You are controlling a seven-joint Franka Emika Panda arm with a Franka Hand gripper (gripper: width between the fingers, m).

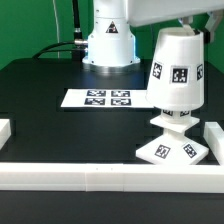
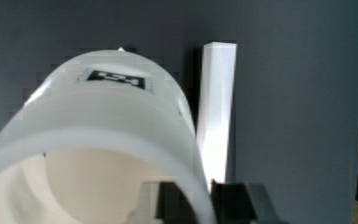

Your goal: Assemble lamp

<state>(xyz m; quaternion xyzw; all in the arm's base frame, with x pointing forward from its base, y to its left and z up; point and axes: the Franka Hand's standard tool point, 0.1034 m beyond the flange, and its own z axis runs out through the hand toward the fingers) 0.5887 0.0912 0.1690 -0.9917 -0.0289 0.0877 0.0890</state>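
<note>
The white tapered shade (image 1: 178,68) stands upright over the bulb, whose lower part (image 1: 170,118) shows under the shade's bottom edge. The bulb sits on the sloped square base (image 1: 172,150), which has tags on its sloping faces. My gripper (image 1: 193,30) comes down from the top of the exterior view's right side and is shut on the shade's upper rim. In the wrist view the dark fingers (image 2: 176,203) pinch the shade's wall (image 2: 105,110), with my gripper (image 2: 206,202) astride the rim. I cannot tell whether the shade rests on the bulb.
The marker board (image 1: 100,98) lies on the black table behind the lamp. White border rails run along the front (image 1: 90,176), the exterior view's left (image 1: 5,128) and right (image 1: 213,135). One rail also shows in the wrist view (image 2: 218,100). The arm's white pedestal (image 1: 108,40) stands at the back.
</note>
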